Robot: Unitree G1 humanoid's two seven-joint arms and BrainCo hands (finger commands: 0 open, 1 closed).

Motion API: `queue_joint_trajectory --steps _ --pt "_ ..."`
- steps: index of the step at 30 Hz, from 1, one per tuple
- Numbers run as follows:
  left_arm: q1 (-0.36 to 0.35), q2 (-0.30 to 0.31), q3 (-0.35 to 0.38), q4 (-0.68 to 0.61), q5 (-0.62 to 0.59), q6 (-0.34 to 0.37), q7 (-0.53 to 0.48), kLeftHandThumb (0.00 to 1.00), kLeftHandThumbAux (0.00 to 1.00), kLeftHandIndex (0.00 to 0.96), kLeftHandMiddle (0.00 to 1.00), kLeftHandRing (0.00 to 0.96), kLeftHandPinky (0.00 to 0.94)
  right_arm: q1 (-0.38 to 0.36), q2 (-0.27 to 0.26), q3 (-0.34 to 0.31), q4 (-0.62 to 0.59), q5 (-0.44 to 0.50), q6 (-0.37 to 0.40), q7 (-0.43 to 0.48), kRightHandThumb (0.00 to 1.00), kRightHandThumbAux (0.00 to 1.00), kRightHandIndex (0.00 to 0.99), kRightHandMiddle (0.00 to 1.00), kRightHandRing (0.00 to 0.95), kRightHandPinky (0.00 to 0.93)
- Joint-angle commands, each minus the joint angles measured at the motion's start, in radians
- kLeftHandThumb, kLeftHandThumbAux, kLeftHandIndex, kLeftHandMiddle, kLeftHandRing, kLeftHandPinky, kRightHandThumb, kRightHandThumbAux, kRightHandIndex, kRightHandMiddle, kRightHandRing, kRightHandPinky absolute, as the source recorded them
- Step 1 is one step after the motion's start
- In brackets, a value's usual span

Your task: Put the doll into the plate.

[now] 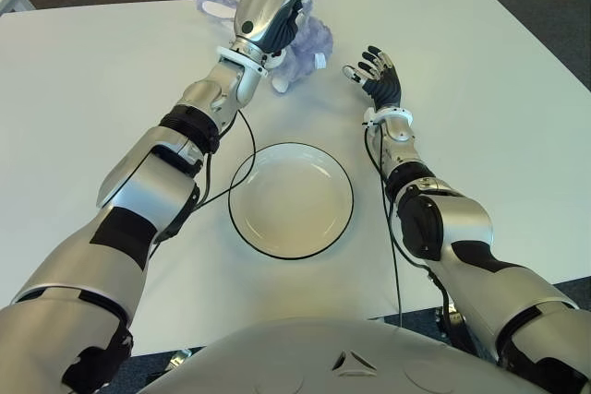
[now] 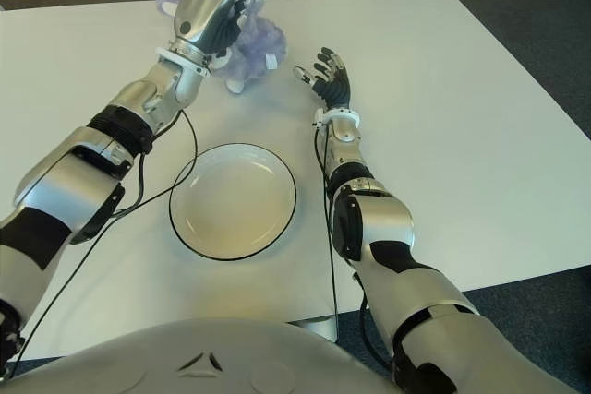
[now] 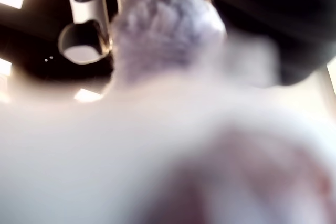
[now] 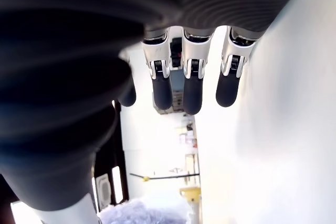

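Left hand: Find it at the far middle part of the table, laid over the top of the doll. Your eye views show the fingers curled down around the plush body. The left wrist view is filled with fur pressed against the palm, so treat this as a closed grasp on the doll. Whether the doll is lifted clear of the table cannot be told.
Doll: A pale purple soft toy near the far edge of the table, under and just right of the left hand. It is well apart from the plate, so it has yet to be carried toward you.
Plate: White with a dark rim, empty, placed on the table between the two forearms and nearer the robot's body. It sits directly along the left arm's return path, which makes a short pull-back and drop the likely next move.
Table: White surface carrying the doll and the plate.
Right hand: Showing just right of the doll, palm turned inward, fingers spread and relaxed, holding nothing. It appears positioned as a stand-by only.
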Motion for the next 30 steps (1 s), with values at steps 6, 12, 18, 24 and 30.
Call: queue_joint_trajectory --steps 6,12,18,24,30 --pt "0.014 0.043 0.028 -0.087 0.007 0.013 -0.041 0.736 0.695 0.442 0.834 0.831 0.853 0.015 0.012 -0.002 0.021 0.004 0.013 -0.003 0.095 0.837 0.133 0.158 0.159 0.176" --pt "0.018 0.061 0.048 -0.126 0.006 0.005 -0.046 0.737 0.694 0.442 0.833 0.831 0.850 0.015 0.012 -0.002 0.021 0.004 0.012 -0.002 0.092 0.830 0.136 0.160 0.161 0.176" --pt "0.020 0.072 0.060 -0.150 0.006 -0.004 -0.037 0.739 0.693 0.442 0.831 0.830 0.838 0.016 0.013 -0.001 0.021 0.003 0.014 -0.002 0.090 0.835 0.140 0.160 0.160 0.175" --pt "0.018 0.082 0.072 -0.177 0.010 -0.007 -0.030 0.742 0.692 0.443 0.833 0.831 0.834 0.016 0.015 0.000 0.022 0.002 0.015 -0.002 0.081 0.826 0.138 0.156 0.162 0.185" --pt "0.008 0.092 0.079 -0.197 0.030 0.004 -0.035 0.742 0.693 0.442 0.837 0.835 0.831 0.016 0.015 -0.003 0.022 0.005 0.018 -0.002 0.085 0.819 0.145 0.164 0.165 0.184"
